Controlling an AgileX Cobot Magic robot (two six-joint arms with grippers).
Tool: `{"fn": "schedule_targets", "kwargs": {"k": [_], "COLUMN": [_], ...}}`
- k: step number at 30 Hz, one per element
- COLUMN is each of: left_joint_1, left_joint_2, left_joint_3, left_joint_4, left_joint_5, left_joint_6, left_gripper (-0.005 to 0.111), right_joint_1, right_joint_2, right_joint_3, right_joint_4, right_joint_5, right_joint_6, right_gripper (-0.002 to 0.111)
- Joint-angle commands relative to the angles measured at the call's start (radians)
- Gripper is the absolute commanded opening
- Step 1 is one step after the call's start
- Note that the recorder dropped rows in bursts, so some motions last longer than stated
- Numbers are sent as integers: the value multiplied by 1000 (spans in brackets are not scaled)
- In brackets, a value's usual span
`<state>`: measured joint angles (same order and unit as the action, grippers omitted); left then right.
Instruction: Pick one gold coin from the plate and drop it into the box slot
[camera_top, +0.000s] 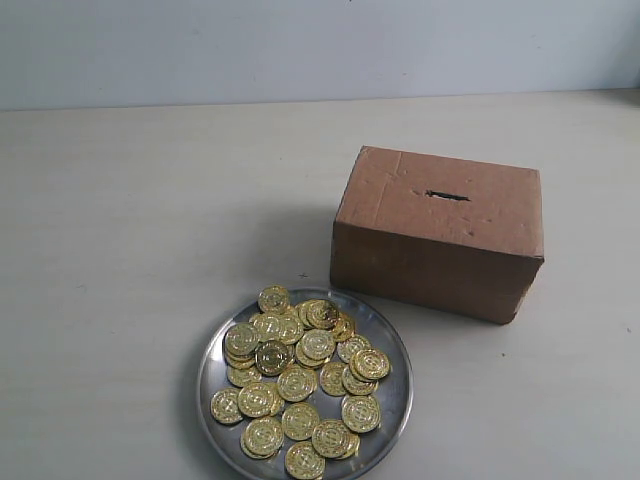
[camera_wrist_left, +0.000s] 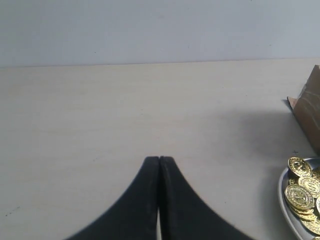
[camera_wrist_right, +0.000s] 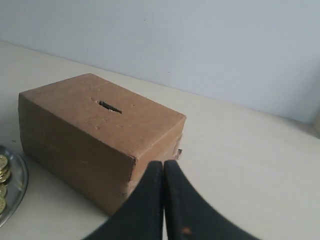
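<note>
**One plate (camera_top: 388, 328), one box (camera_top: 430, 262), one slot (camera_top: 447, 196)**

Nearest, the silver plate holds roughly thirty overlapping gold coins (camera_top: 300, 385). Just behind it stands the cardboard box, with the slot in its top. The left gripper (camera_wrist_left: 159, 159) and right gripper (camera_wrist_right: 163, 162) are both clenched on nothing.

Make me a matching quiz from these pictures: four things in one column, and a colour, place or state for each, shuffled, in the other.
Column one:
1. plate
2. box
3. slot
4. left gripper

Column two:
A. narrow dark cut in a top face
B. shut, holding nothing
C. silver, loaded with gold coins
D. plain brown cardboard

Pairs: 1-C, 2-D, 3-A, 4-B
</note>
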<state>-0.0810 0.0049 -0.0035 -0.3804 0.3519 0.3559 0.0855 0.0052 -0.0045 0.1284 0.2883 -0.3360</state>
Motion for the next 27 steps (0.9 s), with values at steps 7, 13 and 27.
{"fn": "schedule_targets", "kwargs": {"k": [7, 13, 27], "left_joint_1": [1, 1, 52], "left_joint_2": [-5, -5, -5], "left_joint_3": [3, 3, 3], "left_joint_4": [8, 8, 8], "left_joint_5": [0, 0, 4], "left_joint_6": [-105, -105, -102], "left_gripper": [0, 0, 0], "right_joint_1": [-6, -6, -6], "right_joint_2": [-5, -5, -5], "right_joint_3": [4, 4, 4], "right_joint_4": [-6, -6, -7], "right_joint_5": [53, 53, 51], "right_joint_6": [173, 173, 191], "right_gripper": [0, 0, 0]}}
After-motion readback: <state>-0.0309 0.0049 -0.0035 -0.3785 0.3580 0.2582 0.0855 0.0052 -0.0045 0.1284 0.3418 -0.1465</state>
